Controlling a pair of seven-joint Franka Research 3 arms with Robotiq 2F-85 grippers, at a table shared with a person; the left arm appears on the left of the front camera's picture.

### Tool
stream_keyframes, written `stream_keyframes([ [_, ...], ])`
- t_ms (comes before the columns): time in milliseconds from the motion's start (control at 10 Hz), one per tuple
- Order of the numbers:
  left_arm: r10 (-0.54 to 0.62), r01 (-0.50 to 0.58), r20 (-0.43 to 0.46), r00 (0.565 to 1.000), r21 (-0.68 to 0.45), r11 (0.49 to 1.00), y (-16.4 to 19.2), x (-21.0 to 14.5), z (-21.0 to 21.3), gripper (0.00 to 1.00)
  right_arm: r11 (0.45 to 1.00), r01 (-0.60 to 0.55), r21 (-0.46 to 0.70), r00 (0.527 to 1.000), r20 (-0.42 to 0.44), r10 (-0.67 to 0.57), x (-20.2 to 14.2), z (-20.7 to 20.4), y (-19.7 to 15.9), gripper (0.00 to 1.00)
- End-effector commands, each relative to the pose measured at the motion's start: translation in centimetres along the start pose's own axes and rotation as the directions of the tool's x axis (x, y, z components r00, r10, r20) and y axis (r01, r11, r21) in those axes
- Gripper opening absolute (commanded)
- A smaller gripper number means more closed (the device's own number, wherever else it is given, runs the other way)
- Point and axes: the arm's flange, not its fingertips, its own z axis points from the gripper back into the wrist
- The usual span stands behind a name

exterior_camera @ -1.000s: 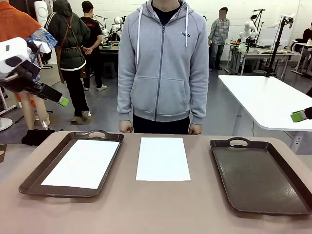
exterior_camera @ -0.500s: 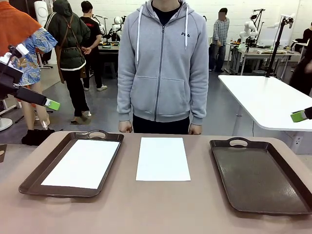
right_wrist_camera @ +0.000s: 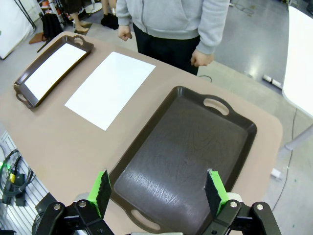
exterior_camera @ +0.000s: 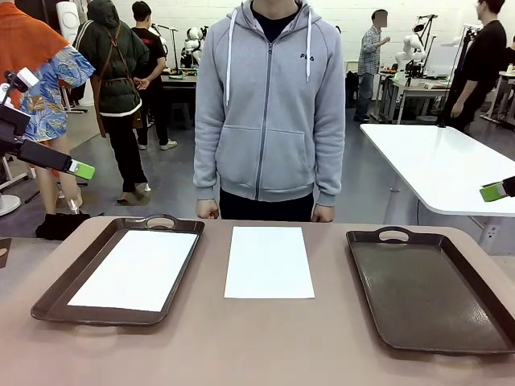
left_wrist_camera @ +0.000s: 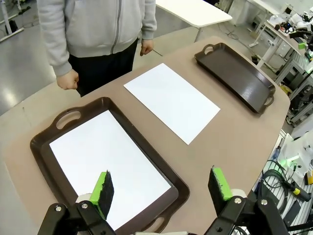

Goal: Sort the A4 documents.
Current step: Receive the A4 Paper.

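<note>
One white A4 document lies flat on the bare table between the two trays, also seen in the left wrist view and the right wrist view. A second A4 document rests inside the left dark brown tray. The right dark brown tray holds nothing. My left gripper hangs open high above the left tray's near end. Above the right tray's near end my right gripper also stands open, with only a green pad visible at the front view's right edge.
A person in a grey hoodie stands at the table's far edge, fists resting by the rim. A white table stands behind at the right. Other people walk in the background.
My left arm has pulled back toward the left edge. The papers, trays and right gripper have not moved.
</note>
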Motion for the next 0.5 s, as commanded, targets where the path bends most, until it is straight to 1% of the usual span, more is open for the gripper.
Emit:
stream_keyframes([
  [0, 0.007, -0.007, -0.001, 1.000, -0.008, 1.000, 0.01, -0.40, -0.48, 1.00, 1.000, 0.000, 0.014, 1.000, 0.002, 0.000, -0.04, -0.19, -0.01, 1.00],
  [400, 0.028, -0.028, -0.013, 1.000, -0.002, 1.000, 0.17, -0.42, -0.57, 1.00, 1.000, 0.000, 0.014, 1.000, 0.002, 0.000, -0.04, -0.19, -0.01, 1.00],
])
